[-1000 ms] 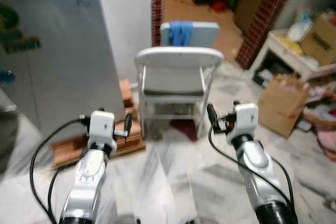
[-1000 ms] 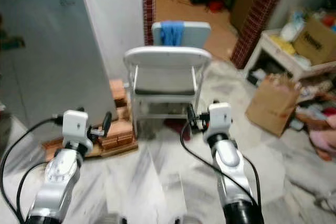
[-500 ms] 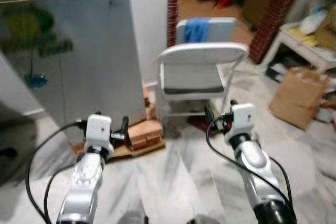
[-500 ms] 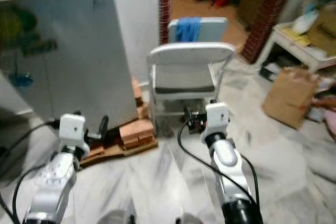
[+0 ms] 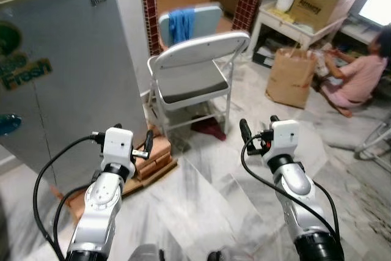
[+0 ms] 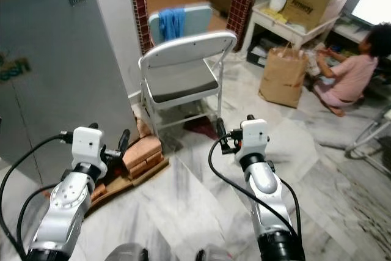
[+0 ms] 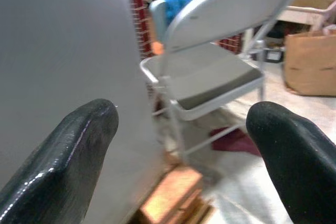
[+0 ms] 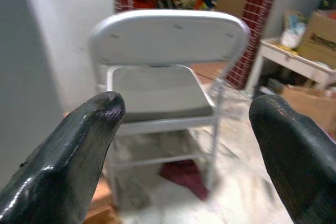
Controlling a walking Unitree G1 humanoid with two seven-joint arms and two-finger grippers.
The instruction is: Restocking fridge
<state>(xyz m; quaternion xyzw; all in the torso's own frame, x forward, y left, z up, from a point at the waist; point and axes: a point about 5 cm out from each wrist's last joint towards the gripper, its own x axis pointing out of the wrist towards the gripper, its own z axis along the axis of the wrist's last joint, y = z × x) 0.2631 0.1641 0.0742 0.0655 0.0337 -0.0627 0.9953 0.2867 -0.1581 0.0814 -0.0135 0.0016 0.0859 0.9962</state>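
Facing fridge [image 5: 55, 84] edge, folding chair [image 5: 192, 77] beside, marble floor [image 5: 208, 206] ahead

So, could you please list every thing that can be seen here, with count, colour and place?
Fridge: one, grey, door shut, on the robot's left.
Folding chair: one, grey-white, straight ahead, beside the fridge.
Second chair: one, pale blue-grey, behind the folding chair, a blue cloth draped over it.
Bricks: a reddish stack on wooden boards, at the fridge's foot.
Red cloth: one, on the floor under the folding chair.
Paper bag: one, brown, on the floor to the right.
Cardboard box: one, brown, on a white table.
Person: one, pink top, sitting on the floor far right.
Left gripper: black fingers open, empty.
Right gripper: black fingers open, empty.
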